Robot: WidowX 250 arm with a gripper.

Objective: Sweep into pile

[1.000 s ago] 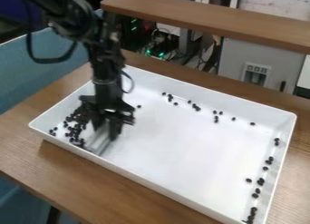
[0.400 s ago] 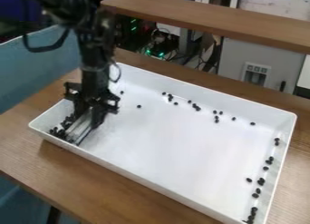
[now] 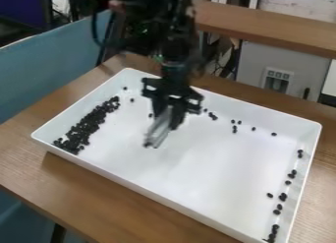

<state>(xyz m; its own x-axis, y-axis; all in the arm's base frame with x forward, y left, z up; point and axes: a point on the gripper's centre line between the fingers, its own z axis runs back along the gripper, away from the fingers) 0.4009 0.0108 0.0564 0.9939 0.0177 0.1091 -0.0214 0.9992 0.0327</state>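
Dark beans (image 3: 78,134) bank at one end of a tray (image 3: 216,173), strays (image 3: 283,196) unswept, as a gripper (image 3: 166,121) clamps a pale scraper (image 3: 156,134).

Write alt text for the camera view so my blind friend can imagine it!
A black robot gripper holds a pale flat scraper over a white tray. Small black pieces lie thickly along its left side, with others scattered near the far and right sides.
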